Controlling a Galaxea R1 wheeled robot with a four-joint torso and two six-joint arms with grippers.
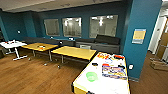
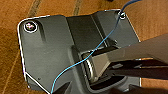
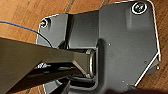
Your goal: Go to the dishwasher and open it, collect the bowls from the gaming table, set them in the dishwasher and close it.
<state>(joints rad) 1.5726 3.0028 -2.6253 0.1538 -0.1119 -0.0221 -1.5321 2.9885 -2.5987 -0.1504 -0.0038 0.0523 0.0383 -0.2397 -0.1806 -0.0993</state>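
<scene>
Head view: the gaming table [image 1: 83, 83], white-topped, stands in the lower right foreground beside a teal pillar [image 1: 140, 30]. On its near half lies the lime-green bowl [image 1: 91, 76], well apart from the smaller dark bowl [image 1: 95, 64], which sits farther back toward the middle of the top. Just beside the green bowl, on the pillar side, lies a colourful board game box [image 1: 114, 72]; more boxes [image 1: 110, 56] occupy the far end of the top.

Beyond the gaming table stand two yellow-topped tables [image 1: 74, 52], one behind the other toward the left, and a small white table [image 1: 12, 45] at the far left. A dark sofa [image 1: 100, 42] runs along the teal back wall below three windows [image 1: 72, 27]. The floor [image 1: 30, 75] is brown wood.

Left wrist view: a blue cable [image 2: 100, 47] crosses the robot's dark plate above the wood floor. Right wrist view: the same kind of plate hangs over the wood floor.

Claw state: for both the left and the right claw, I cannot tell whether it is released or clenched.
</scene>
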